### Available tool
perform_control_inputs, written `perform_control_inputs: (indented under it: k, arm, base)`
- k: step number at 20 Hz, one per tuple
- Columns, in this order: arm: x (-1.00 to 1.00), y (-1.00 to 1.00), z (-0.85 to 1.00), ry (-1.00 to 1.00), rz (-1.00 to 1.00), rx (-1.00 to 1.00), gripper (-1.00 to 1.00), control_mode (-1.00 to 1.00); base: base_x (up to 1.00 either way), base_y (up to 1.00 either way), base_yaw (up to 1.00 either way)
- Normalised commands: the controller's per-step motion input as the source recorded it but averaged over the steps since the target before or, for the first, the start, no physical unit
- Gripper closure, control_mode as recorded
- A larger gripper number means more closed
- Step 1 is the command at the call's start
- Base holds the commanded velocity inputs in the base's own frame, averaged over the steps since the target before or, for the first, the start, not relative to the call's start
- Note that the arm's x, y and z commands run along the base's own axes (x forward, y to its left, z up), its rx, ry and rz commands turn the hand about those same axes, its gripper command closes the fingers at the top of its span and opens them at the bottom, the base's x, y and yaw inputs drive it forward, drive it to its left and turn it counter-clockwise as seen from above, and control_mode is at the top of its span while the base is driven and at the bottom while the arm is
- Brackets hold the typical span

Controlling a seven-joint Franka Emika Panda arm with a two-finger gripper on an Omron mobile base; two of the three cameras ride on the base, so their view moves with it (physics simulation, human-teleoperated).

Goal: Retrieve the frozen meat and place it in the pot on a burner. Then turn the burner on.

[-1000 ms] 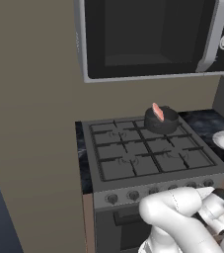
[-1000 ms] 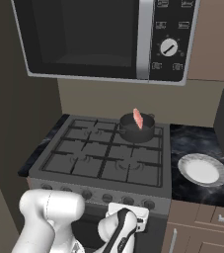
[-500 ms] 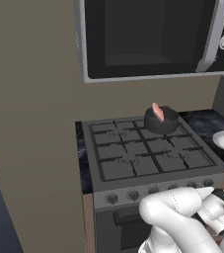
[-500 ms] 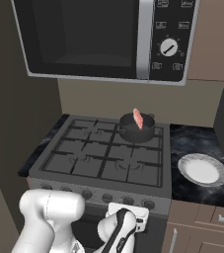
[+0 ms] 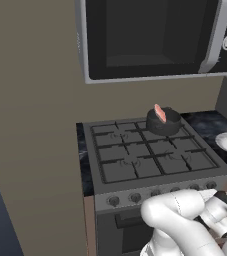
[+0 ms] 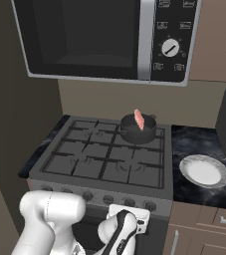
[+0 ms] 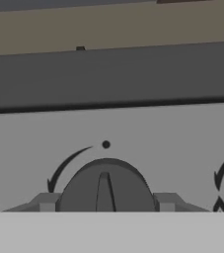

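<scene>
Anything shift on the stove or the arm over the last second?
Only the arm's wrist turned slightly. The frozen meat stands tilted in the pot on the back burner, the white plate rests on the counter, and the pincer sits at a stove knob.

Knob [image 7: 106, 190] lower half behind the bottom grey band.

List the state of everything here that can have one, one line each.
meat: in the pot, tilted on edge.
pot: on the back right burner, holding the meat.
knob: pointer straight up at the dot, gripper fingers on both sides.
microwave: door closed.
plate: on the counter right of the stove.
</scene>
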Motion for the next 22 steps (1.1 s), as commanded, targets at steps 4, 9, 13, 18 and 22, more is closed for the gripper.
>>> perform_control_inputs:
  k: [4, 9, 13, 18, 22]
  arm:
    - [0.0, 0.0, 0.0, 0.0, 0.0, -0.01, 1.0, -1.0]
    - [0.0, 0.0, 0.0, 0.0, 0.02, -0.14, 1.0, -1.0]
    - [0.0, 0.0, 0.0, 0.0, 0.04, -0.21, 1.0, -1.0]
    - [0.0, 0.0, 0.0, 0.0, 0.01, -0.22, 1.0, -1.0]
    - [0.0, 0.0, -0.07, 0.0, 0.0, -0.23, 1.0, -1.0]
  base:
    - [0.0, 0.0, 0.0]
    - [0.0, 0.0, 0.0]
    - [0.0, 0.0, 0.0]
    - [0.0, 0.0, 0.0]
    - [0.0, 0.0, 0.0]
